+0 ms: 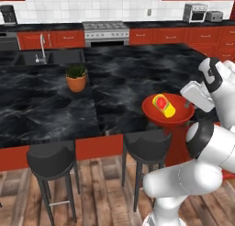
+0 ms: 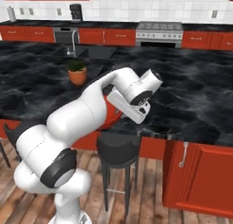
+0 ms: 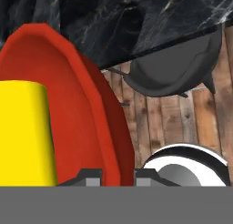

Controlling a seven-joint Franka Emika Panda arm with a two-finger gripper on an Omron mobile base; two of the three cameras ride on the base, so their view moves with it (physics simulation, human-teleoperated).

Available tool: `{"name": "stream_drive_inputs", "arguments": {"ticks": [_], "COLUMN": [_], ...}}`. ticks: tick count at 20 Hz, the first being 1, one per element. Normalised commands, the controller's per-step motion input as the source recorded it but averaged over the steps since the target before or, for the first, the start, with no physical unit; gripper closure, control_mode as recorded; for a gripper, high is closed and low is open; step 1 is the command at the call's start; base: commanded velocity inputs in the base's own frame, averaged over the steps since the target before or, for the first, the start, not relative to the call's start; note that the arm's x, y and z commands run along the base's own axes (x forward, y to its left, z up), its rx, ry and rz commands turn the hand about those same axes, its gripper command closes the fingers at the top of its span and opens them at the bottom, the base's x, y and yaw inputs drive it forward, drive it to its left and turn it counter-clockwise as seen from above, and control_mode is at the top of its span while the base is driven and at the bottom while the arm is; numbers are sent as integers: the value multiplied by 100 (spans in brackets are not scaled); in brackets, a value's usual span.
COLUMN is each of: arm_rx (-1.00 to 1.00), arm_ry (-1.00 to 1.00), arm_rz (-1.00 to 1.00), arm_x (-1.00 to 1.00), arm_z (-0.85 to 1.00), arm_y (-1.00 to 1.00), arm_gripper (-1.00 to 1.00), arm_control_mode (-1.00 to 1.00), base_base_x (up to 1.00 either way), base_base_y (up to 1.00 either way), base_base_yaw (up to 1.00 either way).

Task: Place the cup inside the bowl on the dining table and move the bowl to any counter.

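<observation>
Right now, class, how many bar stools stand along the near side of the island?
2. One stool is at the left, below the plant pot; the other stool is beside the red bowl. More may be hidden behind the robot's arm.

My arm [image 2: 77, 123] is glossy white, built of fat rounded links with dark grey caps at the joints. My hand [image 1: 197, 95] is a pale boxy block with small dark fingertips [image 3: 91, 176].

Cup [image 1: 164, 105] lying on its side in the bowl [image 1: 156, 114], bowl at the near edge of the dining table [image 1: 46, 105], its rim between my fingertips [image 3: 93, 176], plant pot [image 1: 76, 78] further back to the left, two stools [image 1: 51, 159] below the table edge, counter [image 1: 41, 26] behind.
</observation>
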Motion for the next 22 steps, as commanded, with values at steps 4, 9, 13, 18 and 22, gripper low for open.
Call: {"name": "stream_drive_inputs", "arguments": {"ticks": [4,9,13,18,22], "arm_rx": [0,0,0,0,0], "arm_ry": [0,0,0,0,0], "arm_rz": [0,0,0,0,0], "arm_x": [0,0,0,0,0], "arm_z": [0,0,0,0,0], "arm_y": [0,0,0,0,0], "arm_gripper": [100,100,100,100,100], "arm_control_mode": [100,100,100,100,100], "base_base_x": [-99,-19,-1,0,0], "base_base_y": [-29,-51,-78,-90,-92], "base_base_yaw": [0,0,1,0,0]}}
